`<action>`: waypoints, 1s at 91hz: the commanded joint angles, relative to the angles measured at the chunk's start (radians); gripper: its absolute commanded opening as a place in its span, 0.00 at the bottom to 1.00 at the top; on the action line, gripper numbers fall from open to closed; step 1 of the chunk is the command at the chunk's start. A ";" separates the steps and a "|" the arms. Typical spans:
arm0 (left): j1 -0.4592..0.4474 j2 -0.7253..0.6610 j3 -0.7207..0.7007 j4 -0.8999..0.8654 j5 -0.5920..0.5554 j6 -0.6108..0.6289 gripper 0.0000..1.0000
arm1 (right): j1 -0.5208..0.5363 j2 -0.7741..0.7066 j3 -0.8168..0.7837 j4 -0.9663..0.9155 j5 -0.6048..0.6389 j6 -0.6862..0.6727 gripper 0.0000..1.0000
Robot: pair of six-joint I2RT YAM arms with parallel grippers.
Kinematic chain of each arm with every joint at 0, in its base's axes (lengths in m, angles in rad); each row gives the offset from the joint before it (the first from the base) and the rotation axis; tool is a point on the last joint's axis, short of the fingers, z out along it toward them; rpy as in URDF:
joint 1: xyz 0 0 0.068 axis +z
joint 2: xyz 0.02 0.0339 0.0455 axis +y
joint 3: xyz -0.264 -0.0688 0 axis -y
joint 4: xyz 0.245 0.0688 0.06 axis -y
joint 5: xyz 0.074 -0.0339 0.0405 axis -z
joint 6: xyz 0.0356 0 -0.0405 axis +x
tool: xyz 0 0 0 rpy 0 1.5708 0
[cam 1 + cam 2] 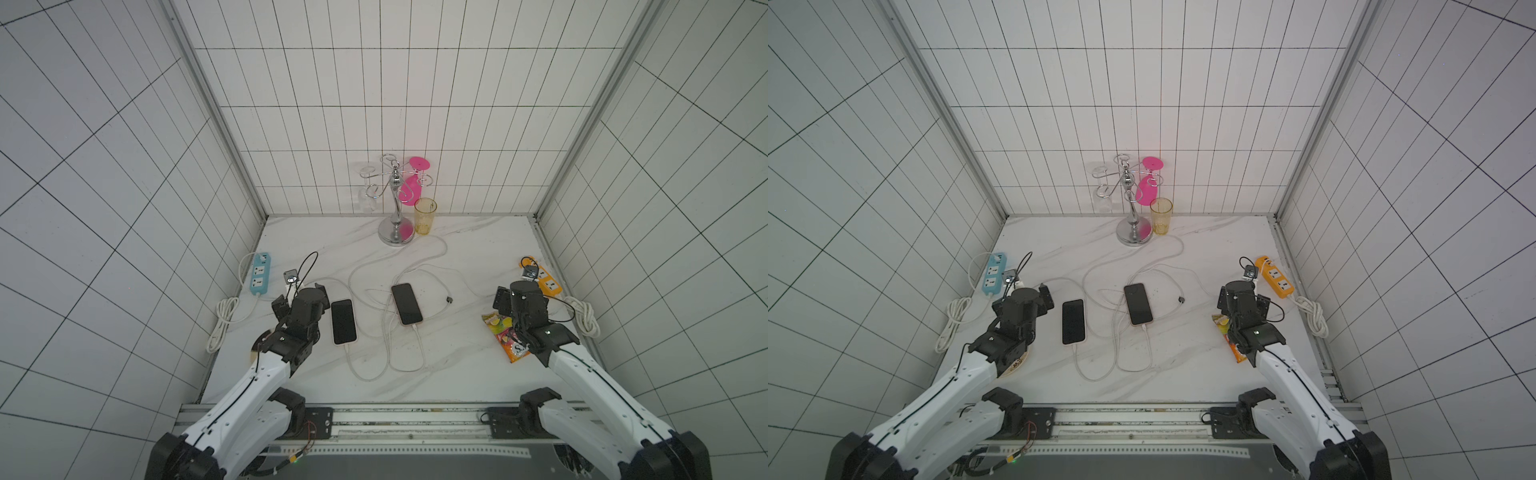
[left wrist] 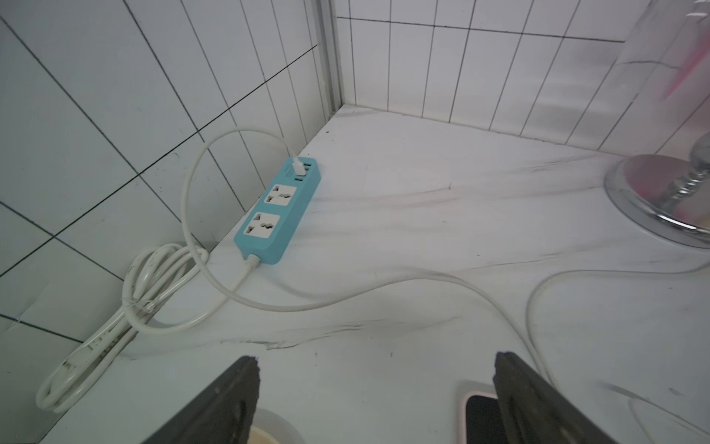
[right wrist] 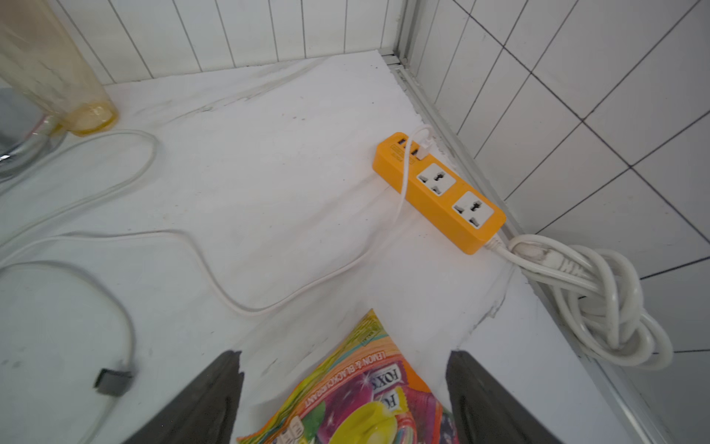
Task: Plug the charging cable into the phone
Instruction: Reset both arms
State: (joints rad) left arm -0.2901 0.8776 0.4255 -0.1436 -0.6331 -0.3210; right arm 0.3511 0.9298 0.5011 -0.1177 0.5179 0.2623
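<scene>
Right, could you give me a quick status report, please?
Left gripper, right gripper: jaws open, empty. Left phone, centre phone: charging cables at near ends. Spare connector loose; candy packet under right gripper.

The candy bag (image 3: pixel 369 392), at the lower middle of the right wrist view, carries upside-down print: "LEMON & BLACKCURRANT" and the letters "FOX". Small print on the orange power strip (image 3: pixel 438 192) is too small to read.
</scene>
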 commanded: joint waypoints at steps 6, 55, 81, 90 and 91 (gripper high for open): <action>0.145 0.119 -0.008 0.290 0.181 0.072 0.94 | -0.067 0.093 -0.084 0.398 0.107 -0.158 0.86; 0.264 0.729 -0.119 1.274 0.365 0.245 0.93 | -0.346 0.534 -0.197 1.101 -0.236 -0.165 0.77; 0.299 0.709 -0.002 1.010 0.435 0.216 0.98 | -0.366 0.599 -0.081 0.932 -0.350 -0.180 1.00; 0.298 0.690 0.007 0.965 0.432 0.213 0.99 | -0.366 0.606 -0.084 0.939 -0.351 -0.182 0.99; 0.299 0.684 0.014 0.938 0.431 0.210 0.98 | -0.366 0.602 -0.085 0.936 -0.351 -0.182 0.99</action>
State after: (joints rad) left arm 0.0078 1.5822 0.4297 0.8513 -0.2279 -0.1120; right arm -0.0029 1.5417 0.4019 0.8570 0.1982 0.0814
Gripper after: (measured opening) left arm 0.986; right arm 0.990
